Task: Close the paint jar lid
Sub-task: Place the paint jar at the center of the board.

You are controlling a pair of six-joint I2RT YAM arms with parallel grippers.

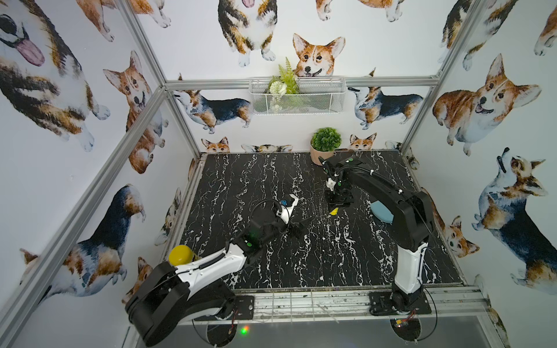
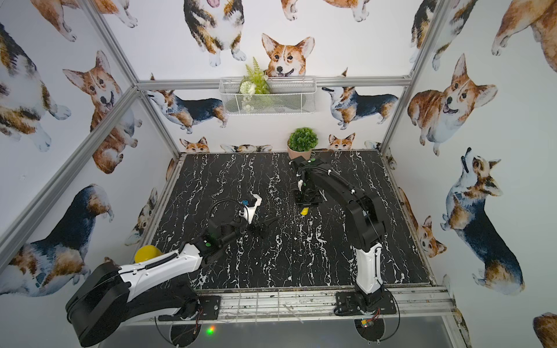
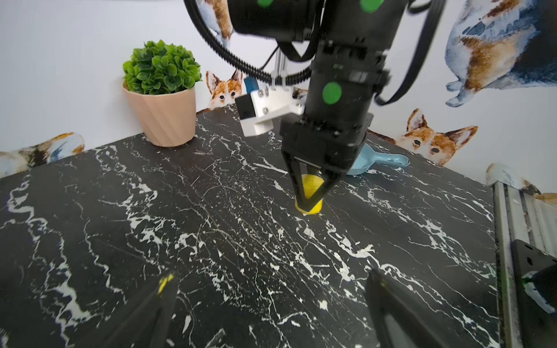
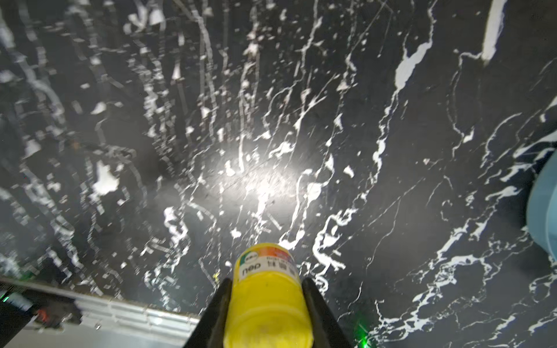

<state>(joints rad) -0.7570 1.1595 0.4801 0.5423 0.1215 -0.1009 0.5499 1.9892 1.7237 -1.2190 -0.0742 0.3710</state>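
Note:
The paint jar (image 3: 309, 192), a tiny yellow pot, stands on the black marble table (image 3: 211, 229) right of centre, toward the back. My right gripper (image 3: 307, 206) points straight down and is shut on the jar's sides. In the right wrist view the jar (image 4: 268, 304) fills the gap between the right gripper's (image 4: 266, 281) black fingers, its label at the far end. The lid does not show as a separate piece; the jar's table end has a wider yellow rim. My left gripper (image 3: 271, 275) is open and empty, well short of the jar, with a yellow smear on one finger (image 3: 165, 283). Both top views show a sliver of the jar (image 1: 333, 211) (image 2: 304, 211).
A potted plant (image 1: 320, 153) stands at the back edge behind the right arm. A light blue scoop (image 3: 379, 159) lies just beyond the jar. A large yellow-capped bottle (image 1: 180, 254) sits at the front left behind the left arm. An aluminium rail (image 1: 301, 301) borders the front.

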